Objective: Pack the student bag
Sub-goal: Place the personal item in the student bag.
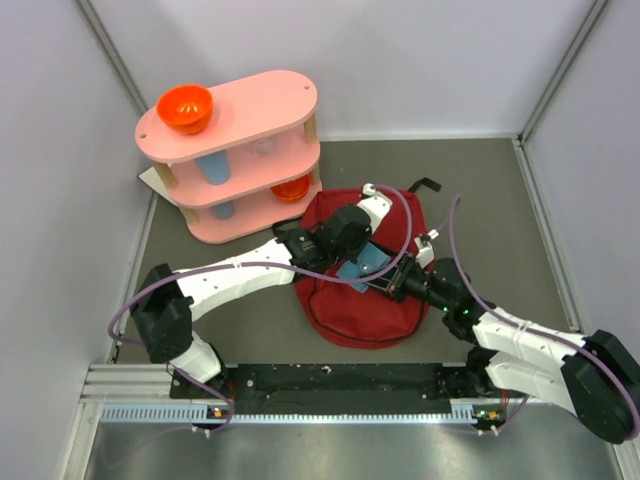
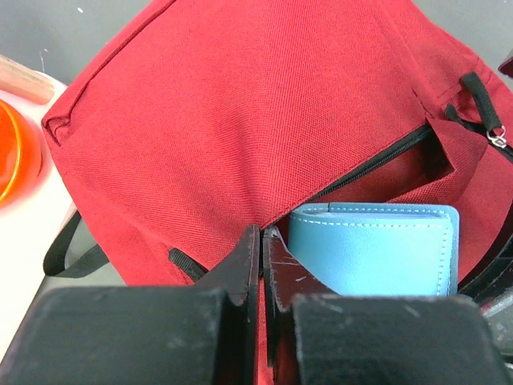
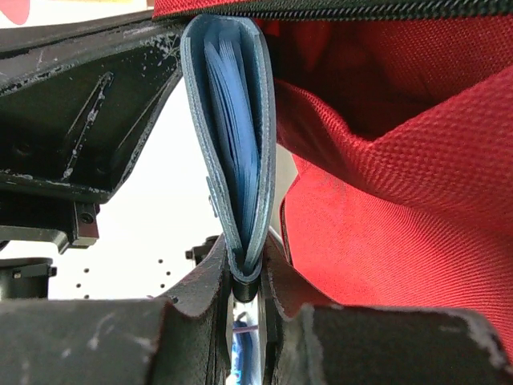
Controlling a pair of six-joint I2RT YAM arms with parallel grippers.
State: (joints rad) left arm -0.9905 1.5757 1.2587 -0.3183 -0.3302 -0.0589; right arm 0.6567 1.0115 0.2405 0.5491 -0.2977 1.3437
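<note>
Backpack dark red, zip open; L gripper clenched, R gripper pinching blue notebook.

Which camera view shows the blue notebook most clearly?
The left wrist view: it shows the blue notebook with its stitched cover face-on, at the open zip of the red backpack. The right wrist view shows it only edge-on, its lower edge pinched in the right end effector. The top view gives only a small blue patch.
</note>
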